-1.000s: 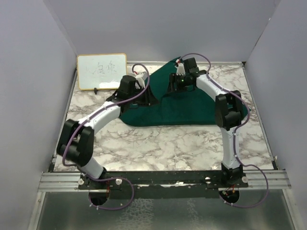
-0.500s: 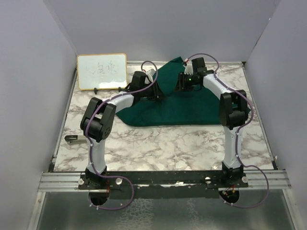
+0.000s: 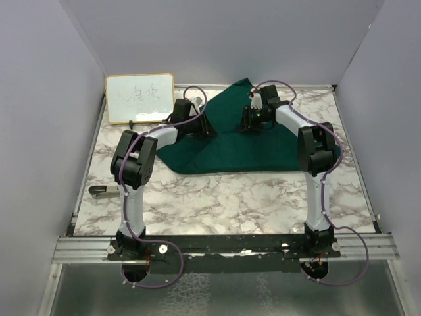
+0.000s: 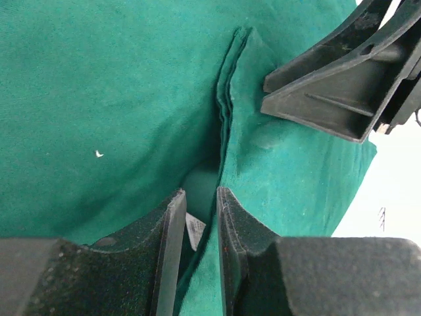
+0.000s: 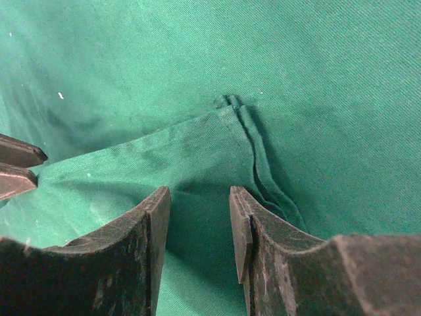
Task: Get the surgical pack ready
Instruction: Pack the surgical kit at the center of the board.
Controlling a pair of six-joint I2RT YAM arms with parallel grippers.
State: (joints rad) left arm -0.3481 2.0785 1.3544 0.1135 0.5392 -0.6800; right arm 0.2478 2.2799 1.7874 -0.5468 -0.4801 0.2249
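The dark green drape [image 3: 253, 150] of the surgical pack lies spread on the marble table, its far corner folded toward the middle. My left gripper [image 3: 199, 125] is over the drape's left part. In the left wrist view its narrow jaws [image 4: 200, 194] are slightly open at a raised fold of the drape [image 4: 99, 99], with a white tag in the gap. My right gripper [image 3: 252, 120] is low over the folded flap. Its jaws [image 5: 199, 194] stand apart with flat cloth [image 5: 296, 66] under them, beside the hemmed edge. Tray, instruments and gauze are out of view.
A wood-framed whiteboard [image 3: 139, 97] leans at the back left. A small dark and silver item [image 3: 102, 191] lies near the table's left edge. The right gripper's fingers [image 4: 329, 85] are close in front of the left wrist camera. Grey walls enclose three sides.
My left arm has swung its elbow in and its gripper has moved down over the drape's left part. Both pairs of jaws have narrowed. The right gripper shifted slightly right.
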